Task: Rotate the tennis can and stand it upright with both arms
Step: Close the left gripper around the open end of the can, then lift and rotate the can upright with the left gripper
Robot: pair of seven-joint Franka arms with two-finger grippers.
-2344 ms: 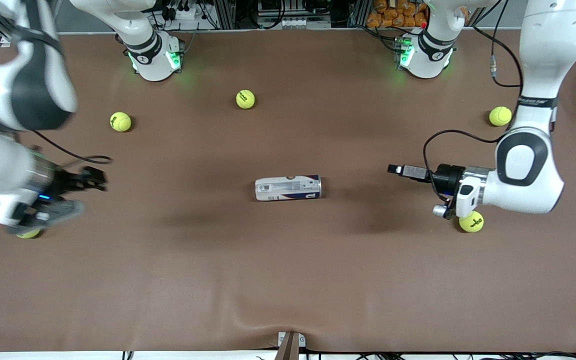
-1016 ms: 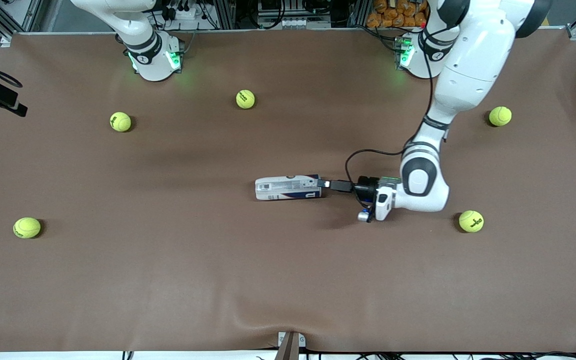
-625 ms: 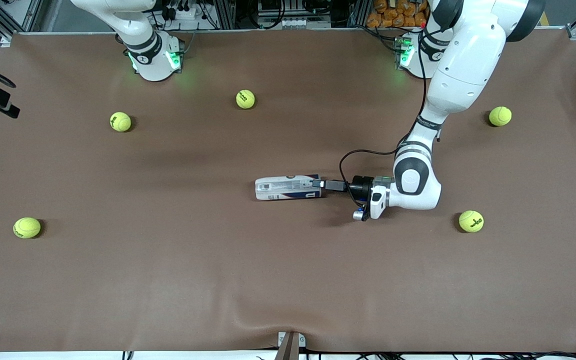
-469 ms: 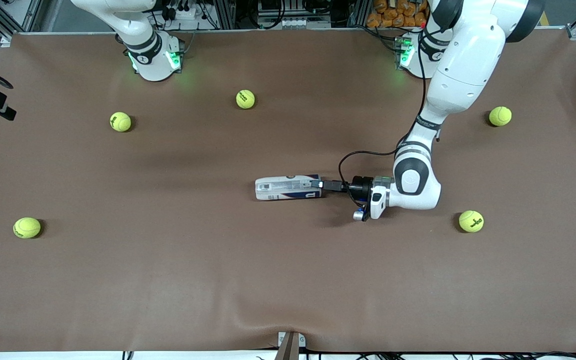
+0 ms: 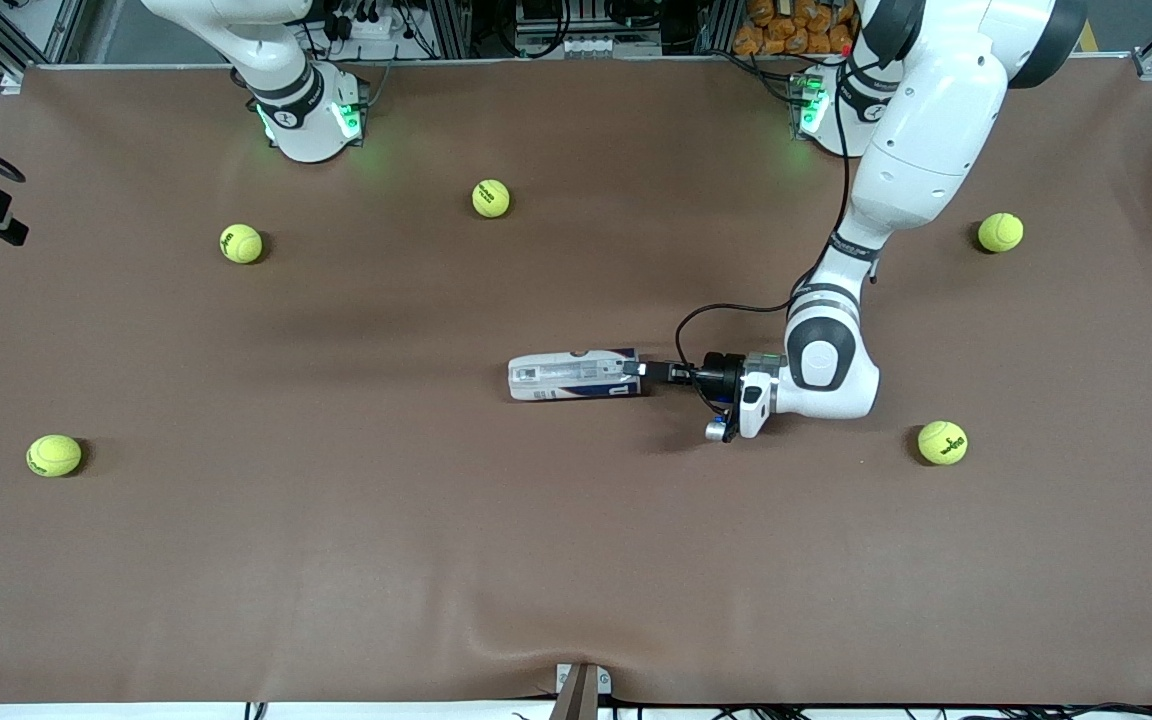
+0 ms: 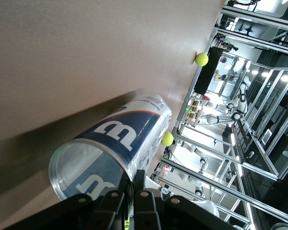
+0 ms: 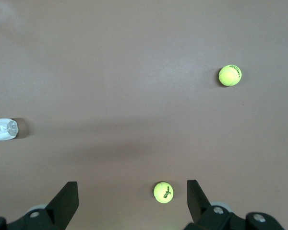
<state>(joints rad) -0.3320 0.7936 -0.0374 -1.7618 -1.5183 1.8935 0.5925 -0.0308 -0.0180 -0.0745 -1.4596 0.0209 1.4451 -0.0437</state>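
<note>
five yellow-green tennis balls lie scattered on the brown table [image 5: 336, 560], each round and fuzzy with a dark printed logo: one [image 5: 490, 198] near the right arm's base, one [image 5: 241, 243] a little nearer the camera than that, one [image 5: 54, 455] close to the table edge at the right arm's end, one [image 5: 1000, 232] at the left arm's end, and one [image 5: 942, 442] nearer the camera than the left arm's elbow. the table cover is a smooth, matte sheet with a slight wrinkle at its camera-side edge.

one tennis can [image 5: 576, 375] lies on its side about mid-table, its long axis running from one arm's end of the table toward the other. it is a slim clear plastic cylinder wrapped in a glossy white, navy and red label with a large "B"; the left wrist view shows its round, see-through end [image 6: 86, 167] with a thin silvery rim.

two white jointed arms are in view. the left gripper [image 5: 641, 369] is down at table level at the can's end that faces the left arm, its black fingers [image 6: 134, 191] pinched together on the can's rim. the right gripper [image 7: 129, 196] waits high above the table at the right arm's end, its two dark fingers [image 7: 67, 199] spread wide apart, holding nothing.
</note>
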